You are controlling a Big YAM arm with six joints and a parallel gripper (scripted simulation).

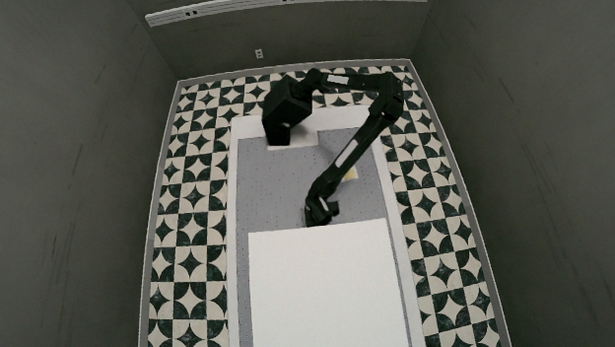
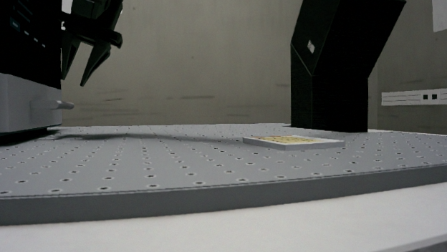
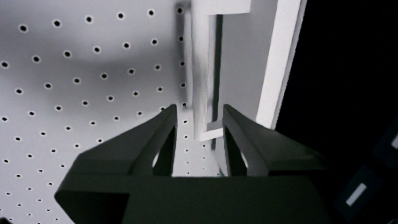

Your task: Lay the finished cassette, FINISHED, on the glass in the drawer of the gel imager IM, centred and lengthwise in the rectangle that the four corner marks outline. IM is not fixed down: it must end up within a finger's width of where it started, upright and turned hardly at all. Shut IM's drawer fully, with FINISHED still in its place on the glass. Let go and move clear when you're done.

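Note:
The gel imager IM (image 1: 325, 286) (image 2: 29, 54) (image 3: 345, 60) stands upright, with a black front above a pale drawer front (image 2: 21, 104) (image 3: 245, 60). The drawer looks shut; its glass and corner marks are not visible. A pale bar handle (image 2: 64, 104) (image 3: 200, 65) sticks out from it. The cassette FINISHED (image 1: 350, 173) (image 2: 294, 139), a flat white tray with a yellow top, lies flat on the board, away from IM. My gripper (image 2: 72, 81) (image 3: 200, 112) is partly open and empty, pointing down above the handle. In the wrist view the bar's near end shows between the fingertips.
The grey perforated board (image 1: 271, 182) (image 2: 179, 157) (image 3: 75, 120) lies under everything on a white table (image 2: 215, 229). The arm's black angular base (image 1: 286, 108) (image 2: 337, 89) stands at the far end, beyond the cassette. The forearm passes over the board near the cassette.

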